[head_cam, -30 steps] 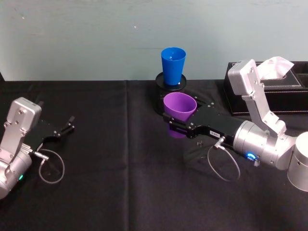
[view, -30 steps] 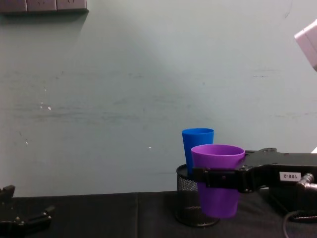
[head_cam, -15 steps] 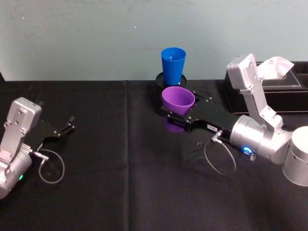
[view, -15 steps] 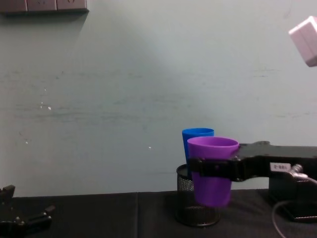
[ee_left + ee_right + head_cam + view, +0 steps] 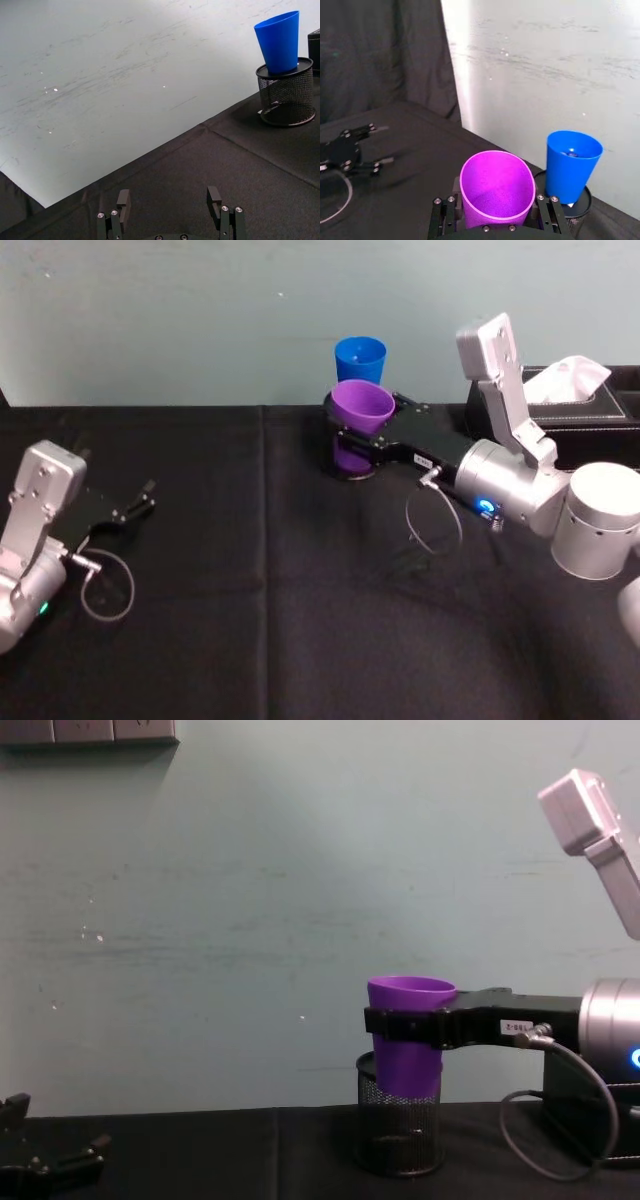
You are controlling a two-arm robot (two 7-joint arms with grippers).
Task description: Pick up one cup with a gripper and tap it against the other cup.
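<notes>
Holding the purple cup (image 5: 362, 408) clamped between its fingers, my right gripper (image 5: 358, 432) hangs above the black-clothed table (image 5: 260, 620). At the cup's 12 o'clock stands the blue cup (image 5: 360, 358), seated on the upturned black mesh pen holder (image 5: 400, 1135); I cannot tell whether the cups touch. In the chest view, purple blocks blue. A tissue box (image 5: 590, 410) sits at 3 o'clock. My left gripper (image 5: 135, 508) rests at 9 o'clock, fingers apart.
</notes>
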